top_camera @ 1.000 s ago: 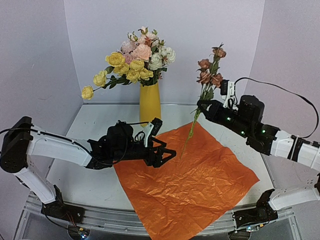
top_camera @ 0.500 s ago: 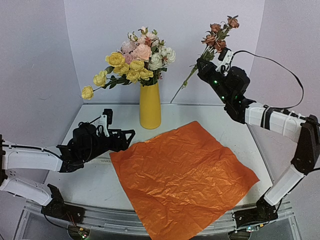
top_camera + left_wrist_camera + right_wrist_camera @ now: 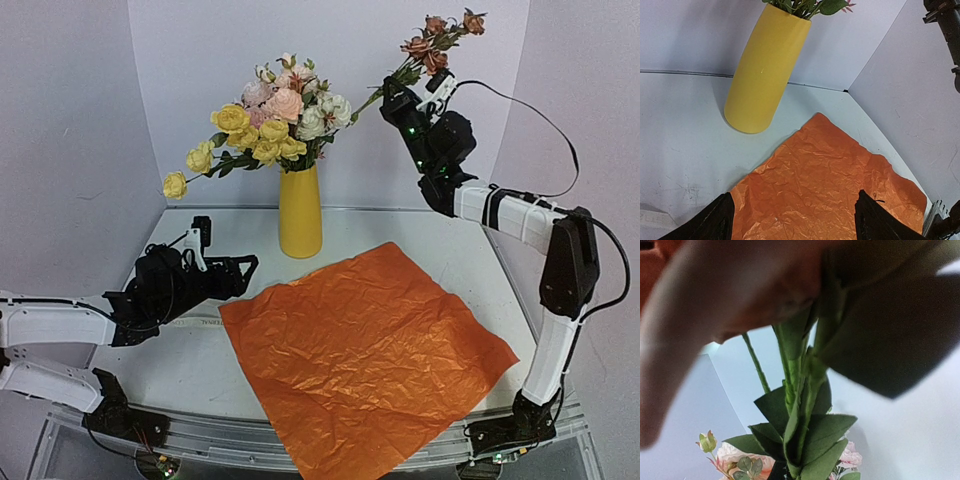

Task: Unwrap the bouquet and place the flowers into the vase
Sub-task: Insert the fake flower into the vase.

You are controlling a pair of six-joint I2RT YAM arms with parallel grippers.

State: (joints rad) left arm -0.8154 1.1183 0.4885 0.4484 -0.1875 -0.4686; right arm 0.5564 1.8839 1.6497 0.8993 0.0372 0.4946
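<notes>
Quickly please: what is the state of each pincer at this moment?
Left pincer: open, holding nothing.
Right pincer: closed on the stem of the rust-brown flowers.

1. Big blooms [image 3: 270, 125] fill the top of the vase [image 3: 300, 212], so we see only a tight way in.
2. Our right gripper [image 3: 392, 92] holds the rust-brown flowers [image 3: 435, 40] high, just right of those blooms.
3. The orange paper [image 3: 370, 350] lies flat, so we can pass over it.
4. Our left gripper [image 3: 245, 268] sits low, left of the vase, jaws wide.
</notes>
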